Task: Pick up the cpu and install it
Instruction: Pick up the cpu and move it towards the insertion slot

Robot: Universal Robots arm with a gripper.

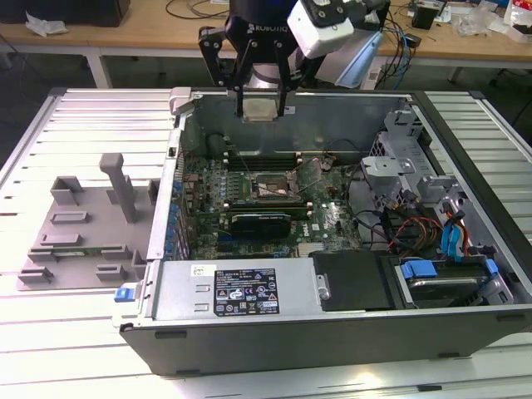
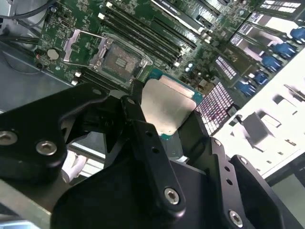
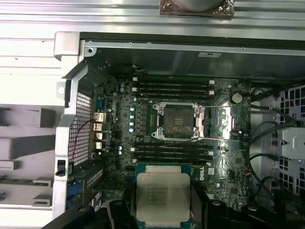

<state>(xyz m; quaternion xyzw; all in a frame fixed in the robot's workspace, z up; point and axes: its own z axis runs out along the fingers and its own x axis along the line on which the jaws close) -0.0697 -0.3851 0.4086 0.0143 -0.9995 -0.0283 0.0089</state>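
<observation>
Your arm's black two-finger claw (image 1: 263, 113) hangs over the open dark grey metal computer case (image 1: 332, 332), clenched on the cpu (image 1: 263, 108), a small flat square chip with a silvery metal top, gripped by two opposite edges. In both wrist views the cpu (image 3: 163, 195) is in the air above the green motherboard (image 3: 224, 157), clear of the open metal-framed socket (image 3: 177, 121) between black memory slots. A grey moulded fixture (image 1: 79, 237) sits on the white slatted table (image 1: 50, 332) at the exterior view's left.
</observation>
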